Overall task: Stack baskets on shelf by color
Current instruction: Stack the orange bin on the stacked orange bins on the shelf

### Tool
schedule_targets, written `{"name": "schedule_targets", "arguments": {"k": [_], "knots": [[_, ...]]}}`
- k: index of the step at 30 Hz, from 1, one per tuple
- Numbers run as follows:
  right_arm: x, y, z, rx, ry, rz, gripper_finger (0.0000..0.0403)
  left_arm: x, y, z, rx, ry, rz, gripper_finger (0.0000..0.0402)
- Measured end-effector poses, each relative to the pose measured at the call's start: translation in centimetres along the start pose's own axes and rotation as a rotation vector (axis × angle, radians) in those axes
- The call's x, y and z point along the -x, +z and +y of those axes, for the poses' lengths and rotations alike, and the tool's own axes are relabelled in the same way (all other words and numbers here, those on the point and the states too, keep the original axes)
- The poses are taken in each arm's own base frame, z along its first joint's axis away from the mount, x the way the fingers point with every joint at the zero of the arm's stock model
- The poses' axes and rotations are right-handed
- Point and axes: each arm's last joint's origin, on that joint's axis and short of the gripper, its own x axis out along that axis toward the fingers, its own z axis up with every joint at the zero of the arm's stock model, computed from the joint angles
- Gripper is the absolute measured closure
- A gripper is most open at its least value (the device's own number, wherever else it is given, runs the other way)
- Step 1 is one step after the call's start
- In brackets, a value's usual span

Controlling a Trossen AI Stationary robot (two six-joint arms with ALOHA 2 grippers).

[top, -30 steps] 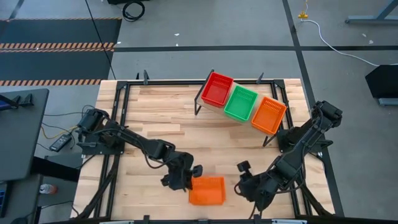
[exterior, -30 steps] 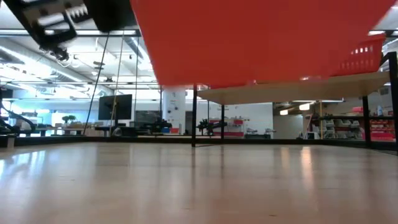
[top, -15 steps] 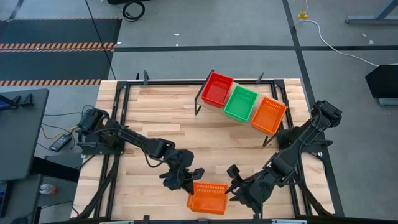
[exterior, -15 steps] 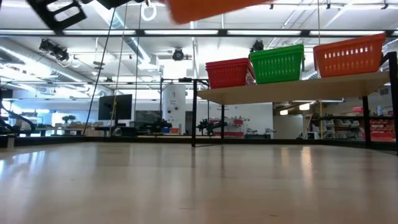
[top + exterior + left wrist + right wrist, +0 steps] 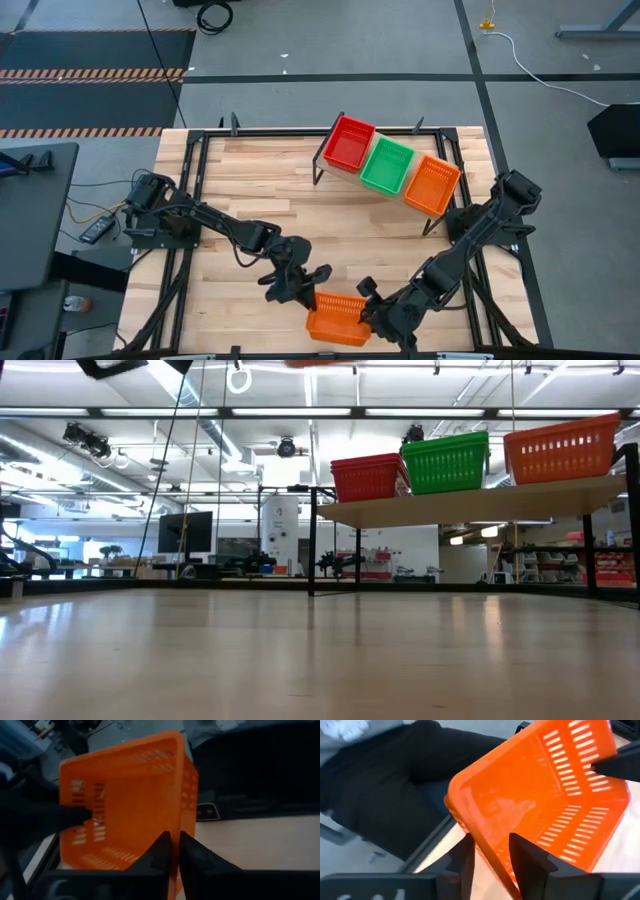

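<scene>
A single orange basket (image 5: 338,320) hangs in the air near the table's near edge, between my two grippers. My left gripper (image 5: 312,290) is shut on its left end. My right gripper (image 5: 368,308) is at its right end, with one finger on each side of the wall. In the low view only a sliver of this basket (image 5: 320,363) shows at the top edge. The shelf (image 5: 480,503) stands at the far right of the table on thin black legs. It carries a red basket (image 5: 348,143), a green basket (image 5: 387,165) and an orange basket (image 5: 432,186) side by side. My left gripper pinches the upper rim of the basket's end wall (image 5: 175,837) between its two fingers (image 5: 161,851). It comes slanting down from the table's left. The basket is lifted clear of the table and tilted. My right gripper has the opposite end wall (image 5: 492,847) between its fingers (image 5: 526,854), one inside the basket and one outside. It comes from the table's right, near a corner.
The middle of the tabletop (image 5: 300,215) is bare wood. A black metal frame (image 5: 195,160) runs round the table's edges. A person in dark clothing (image 5: 385,795) is close behind the near edge.
My left gripper has raised the orange basket well clear of the table, carried it a little toward the near edge and tipped it. My right gripper has moved toward the table's left, up to the basket's right end, and now has its wall between its fingers.
</scene>
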Motion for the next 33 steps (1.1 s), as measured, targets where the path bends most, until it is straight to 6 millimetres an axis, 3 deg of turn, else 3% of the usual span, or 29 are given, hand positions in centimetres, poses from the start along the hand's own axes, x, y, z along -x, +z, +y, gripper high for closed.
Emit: {"name": "schedule_targets", "arguments": {"k": [9, 16, 22, 33], "knots": [[0.3, 0.7, 0.3, 0.036, 0.068, -0.051, 0.0392, 0.5, 0.7, 1.2, 0.156, 0.147, 0.006, 0.0311], [0.4, 0.6, 0.2, 0.005, 0.062, -0.046, 0.0395, 2.1, 1.1, 2.3, 0.259, 0.354, 0.138, 0.0252], [0.3, 0.4, -0.1, -0.003, 0.043, -0.023, 0.0394, 3.6, 1.1, 2.6, 0.305, 0.41, 0.234, 0.021], [1.4, -0.9, -1.4, -0.198, -0.058, 0.123, 0.0395, 4.5, -0.7, 1.9, 0.379, 0.643, 0.694, 0.0193]]}}
